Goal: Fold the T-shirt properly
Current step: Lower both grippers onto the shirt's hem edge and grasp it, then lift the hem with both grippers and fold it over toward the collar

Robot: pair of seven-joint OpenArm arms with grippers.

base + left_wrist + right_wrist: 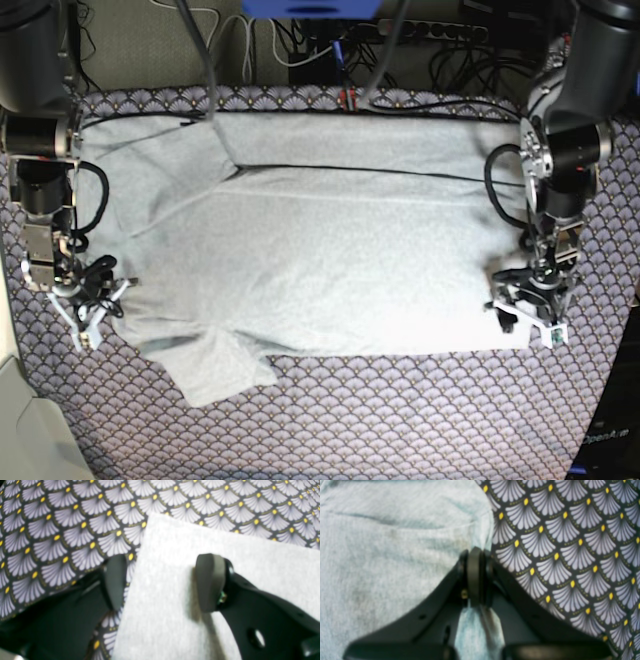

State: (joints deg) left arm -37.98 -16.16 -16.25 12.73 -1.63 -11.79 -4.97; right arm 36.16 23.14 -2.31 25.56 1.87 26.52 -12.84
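Two grippers at the two ends of one T-shirt, fold just beginning.

My right gripper [475, 576] is pressed together on the edge of the T-shirt [330, 260]; my left gripper [162, 582] stands spread over its corner, one finger on cloth, one above the tablecloth [400, 420]. The single shirt lies nearly flat, one sleeve out, so I judge that almost all folding is left.

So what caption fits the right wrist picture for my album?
Right gripper pinching the pale grey T-shirt edge beside the fan-patterned tablecloth.
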